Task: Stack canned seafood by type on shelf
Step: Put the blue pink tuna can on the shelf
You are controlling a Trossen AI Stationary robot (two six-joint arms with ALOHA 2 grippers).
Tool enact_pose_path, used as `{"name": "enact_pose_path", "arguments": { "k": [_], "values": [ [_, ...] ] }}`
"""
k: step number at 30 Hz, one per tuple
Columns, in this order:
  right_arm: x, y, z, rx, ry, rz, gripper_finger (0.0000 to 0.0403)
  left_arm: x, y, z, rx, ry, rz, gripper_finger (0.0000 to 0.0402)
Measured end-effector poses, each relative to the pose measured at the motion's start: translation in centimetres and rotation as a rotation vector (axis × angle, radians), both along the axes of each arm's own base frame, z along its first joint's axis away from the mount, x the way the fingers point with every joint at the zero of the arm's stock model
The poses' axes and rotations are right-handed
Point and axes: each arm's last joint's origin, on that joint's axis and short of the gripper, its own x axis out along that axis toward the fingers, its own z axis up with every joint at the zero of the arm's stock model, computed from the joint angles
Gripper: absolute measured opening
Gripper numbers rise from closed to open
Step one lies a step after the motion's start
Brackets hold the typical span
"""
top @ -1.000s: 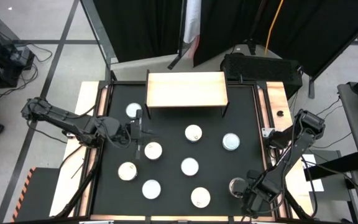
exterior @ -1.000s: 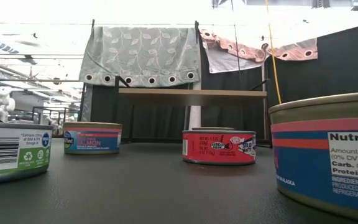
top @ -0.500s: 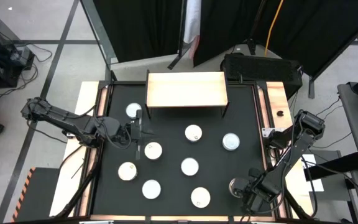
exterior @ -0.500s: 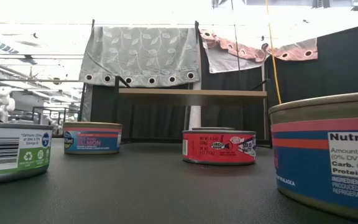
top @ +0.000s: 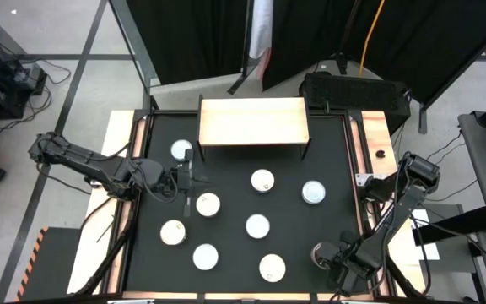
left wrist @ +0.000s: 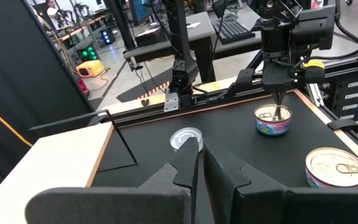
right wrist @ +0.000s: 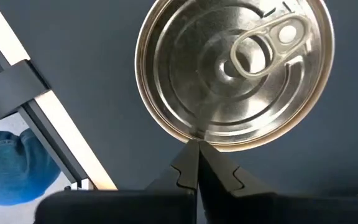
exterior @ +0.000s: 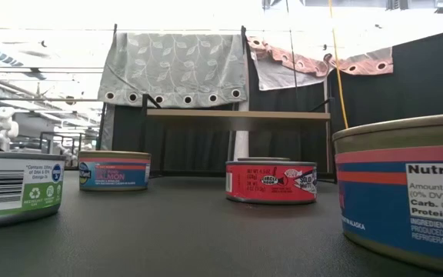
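While right claw [right wrist: 191, 149] shut, tips touch tin [right wrist: 235, 68] rim.

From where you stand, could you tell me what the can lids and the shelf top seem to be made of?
The can lid looks like bare, shiny metal: it mirrors light and has a pull ring. The shelf top looks like pale, matte wood or wood laminate; which of the two is unclear.

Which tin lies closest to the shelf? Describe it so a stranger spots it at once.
Find the shelf with the light wood top at the back of the table. By its front leg on the left arm's side sits one silver-lidded tin. It alone lies beside the shelf; every other tin lies farther forward.
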Motion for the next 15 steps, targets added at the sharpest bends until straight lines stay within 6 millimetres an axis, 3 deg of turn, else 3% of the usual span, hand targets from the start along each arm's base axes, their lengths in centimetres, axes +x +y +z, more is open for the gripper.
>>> {"name": "enact_pose_path", "arguments": {
  "k": [7, 15],
  "values": [
    [-0.4, 0.4, -0.2, -0.006, 0.002, -0.029, 0.0, 0.0, 0.0, 0.0, -0.001, 0.0, 0.0, 0.0029],
    [-0.7, 1.5, -2.1, -0.04, 0.019, -0.07, 0.0, 0.0, 0.0, 0.0, -0.002, 0.0, 0.0, 0.0029]
  ]
}}
